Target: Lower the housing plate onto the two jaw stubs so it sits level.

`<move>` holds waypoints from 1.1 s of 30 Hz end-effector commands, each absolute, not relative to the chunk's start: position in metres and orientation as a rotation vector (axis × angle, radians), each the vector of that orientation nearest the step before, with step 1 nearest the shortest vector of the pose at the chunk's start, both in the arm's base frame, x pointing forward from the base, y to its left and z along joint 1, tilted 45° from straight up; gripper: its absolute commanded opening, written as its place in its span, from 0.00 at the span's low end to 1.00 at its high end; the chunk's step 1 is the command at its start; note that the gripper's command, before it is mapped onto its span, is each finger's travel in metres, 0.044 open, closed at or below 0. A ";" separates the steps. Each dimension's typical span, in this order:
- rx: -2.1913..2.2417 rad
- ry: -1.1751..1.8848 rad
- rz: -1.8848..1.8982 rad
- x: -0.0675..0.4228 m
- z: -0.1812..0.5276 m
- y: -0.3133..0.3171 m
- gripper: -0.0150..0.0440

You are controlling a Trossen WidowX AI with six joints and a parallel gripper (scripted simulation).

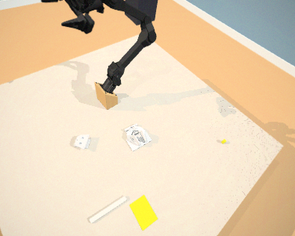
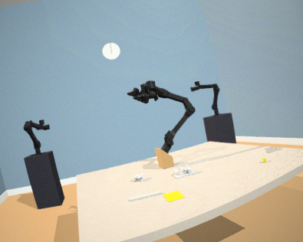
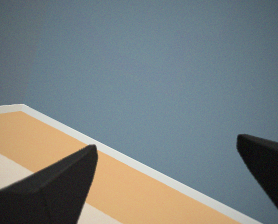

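The white base with the two pale jaws lies on the table. The jaws stand up from it at its middle; their exact seating on the pins is too small to tell. A small white piece with two dark holes, which looks like the housing plate, is apart from the base, to its left in the top and exterior views, and appears slightly raised or tilted. My gripper is open and empty, high above the table and well away from both pieces. The wrist view shows only wall, floor and a bit of table.
A wooden block stands at the arm's base, behind the pieces. A white bar and a yellow sheet lie towards the front. A tiny yellow cube lies to the right.
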State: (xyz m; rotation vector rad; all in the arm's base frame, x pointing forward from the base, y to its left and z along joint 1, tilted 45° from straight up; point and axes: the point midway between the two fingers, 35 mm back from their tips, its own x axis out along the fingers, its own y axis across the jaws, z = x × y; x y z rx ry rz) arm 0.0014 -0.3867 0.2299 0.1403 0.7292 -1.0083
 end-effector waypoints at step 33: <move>1.079 0.807 -0.891 0.105 0.071 -0.380 1.00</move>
